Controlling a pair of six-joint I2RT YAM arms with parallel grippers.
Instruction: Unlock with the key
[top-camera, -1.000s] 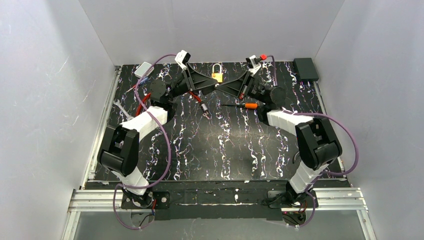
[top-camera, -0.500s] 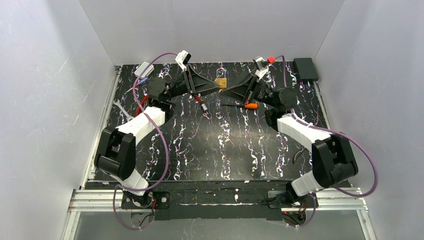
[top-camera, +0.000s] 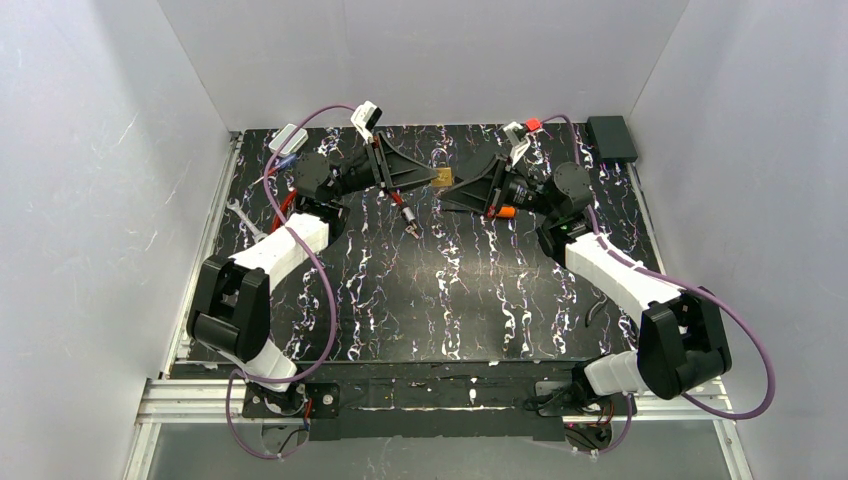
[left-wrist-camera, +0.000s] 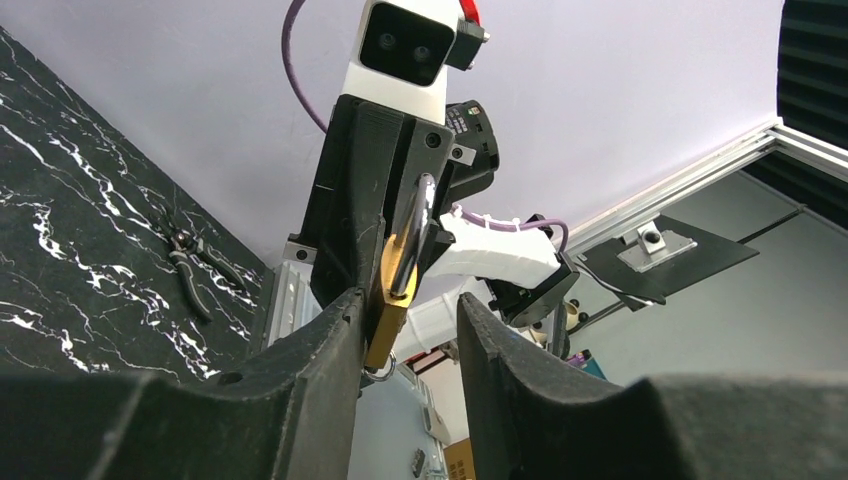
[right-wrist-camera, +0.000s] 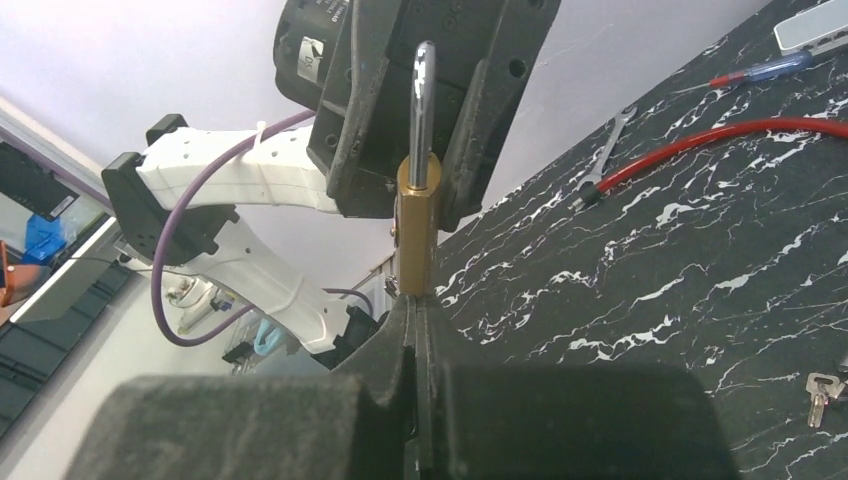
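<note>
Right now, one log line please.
padlock: held off table | right end effector: shut on its base | left end effector: open beside it | key: on table

Right gripper (right-wrist-camera: 413, 300) — fingers pressed flat together, no gap visible, tips touching the underside of the padlock (right-wrist-camera: 417, 230). Cannot tell whether anything thin is pinched between them.

Padlock is brass, upright, seen edge-on. Its shackle (right-wrist-camera: 424, 95) stands between the two black fingers of the left gripper (right-wrist-camera: 418, 190); contact there is unclear.

On the counter (right-wrist-camera: 650, 300):
- wrench (right-wrist-camera: 603, 162) at the edge by the wall
- red cable (right-wrist-camera: 720, 140) running from just beside the wrench
- screwdriver (right-wrist-camera: 765, 68) and white box (right-wrist-camera: 812, 25) further along that edge
- key (right-wrist-camera: 820, 388) — right beside the red cable's other end, out from the edge
</note>
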